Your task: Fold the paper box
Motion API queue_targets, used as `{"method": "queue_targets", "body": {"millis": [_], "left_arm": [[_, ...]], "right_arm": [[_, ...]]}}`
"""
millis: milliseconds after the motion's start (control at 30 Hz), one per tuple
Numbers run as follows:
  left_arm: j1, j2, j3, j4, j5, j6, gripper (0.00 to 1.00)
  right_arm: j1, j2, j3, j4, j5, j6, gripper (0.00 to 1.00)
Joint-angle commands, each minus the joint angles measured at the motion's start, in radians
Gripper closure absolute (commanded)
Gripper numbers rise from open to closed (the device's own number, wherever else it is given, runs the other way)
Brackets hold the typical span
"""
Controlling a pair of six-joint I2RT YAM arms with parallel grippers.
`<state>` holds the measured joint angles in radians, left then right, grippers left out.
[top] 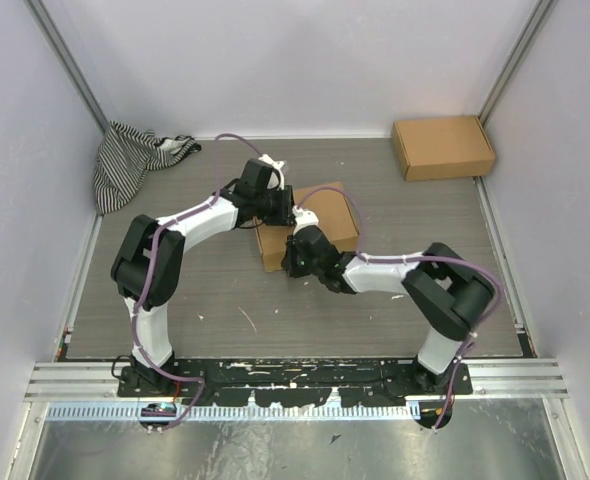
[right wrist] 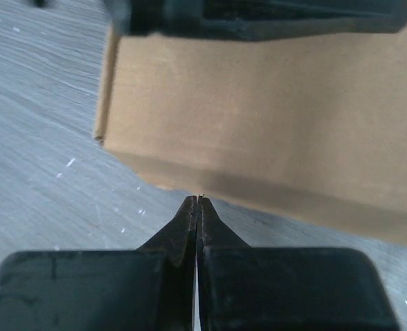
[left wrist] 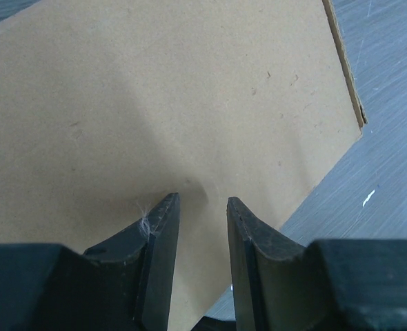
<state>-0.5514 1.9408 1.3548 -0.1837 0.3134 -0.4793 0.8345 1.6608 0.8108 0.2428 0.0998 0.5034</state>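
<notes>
The paper box point(top: 327, 217) lies in the middle of the table as a closed-looking flat brown cardboard shape. My left gripper point(top: 291, 211) is open, its fingertips down on the box's top panel point(left wrist: 176, 96), with nothing between the jaws point(left wrist: 202, 200). My right gripper point(top: 291, 256) is shut and empty at the box's near left side. In the right wrist view its tips point(right wrist: 198, 198) sit just in front of the box's low front wall point(right wrist: 272, 124), close to the table. The left gripper's black body point(right wrist: 259, 15) shows over the box at the top of that view.
A ready-assembled brown cardboard box point(top: 443, 147) stands at the back right corner. A striped cloth point(top: 133, 157) lies bunched at the back left. Walls close the table on the left, back and right. The grey table surface point(top: 225, 290) shows scuffs.
</notes>
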Motion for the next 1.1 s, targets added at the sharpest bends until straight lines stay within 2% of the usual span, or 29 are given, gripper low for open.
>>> {"method": "queue_targets", "body": {"millis": [0, 333, 533, 633, 800, 900, 1067], "left_arm": [[-0.01, 0.053, -0.021, -0.094, 0.061, 0.047, 0.59], [0.013, 0.052, -0.032, -0.16, 0.044, 0.13, 0.62], [0.018, 0.069, -0.02, -0.197, 0.039, 0.179, 0.64], [0.017, 0.06, -0.027, -0.183, 0.02, 0.17, 0.58], [0.022, 0.009, 0.007, -0.167, -0.035, 0.159, 0.48], [0.022, -0.003, 0.079, -0.188, -0.051, 0.161, 0.45], [0.022, -0.033, 0.218, -0.281, -0.052, 0.155, 0.43]], "right_arm": [[0.016, 0.104, 0.069, 0.075, -0.02, 0.003, 0.99], [0.052, 0.213, -0.013, 0.413, 0.065, -0.017, 0.99], [0.056, 0.239, 0.001, 0.405, 0.105, -0.049, 0.99], [0.057, 0.212, 0.004, 0.386, 0.094, -0.079, 0.99], [0.057, 0.094, -0.043, 0.326, 0.11, -0.088, 0.99], [0.057, -0.03, -0.087, 0.272, 0.11, -0.092, 0.99], [0.057, -0.309, -0.138, 0.074, 0.247, -0.087, 0.99]]}}
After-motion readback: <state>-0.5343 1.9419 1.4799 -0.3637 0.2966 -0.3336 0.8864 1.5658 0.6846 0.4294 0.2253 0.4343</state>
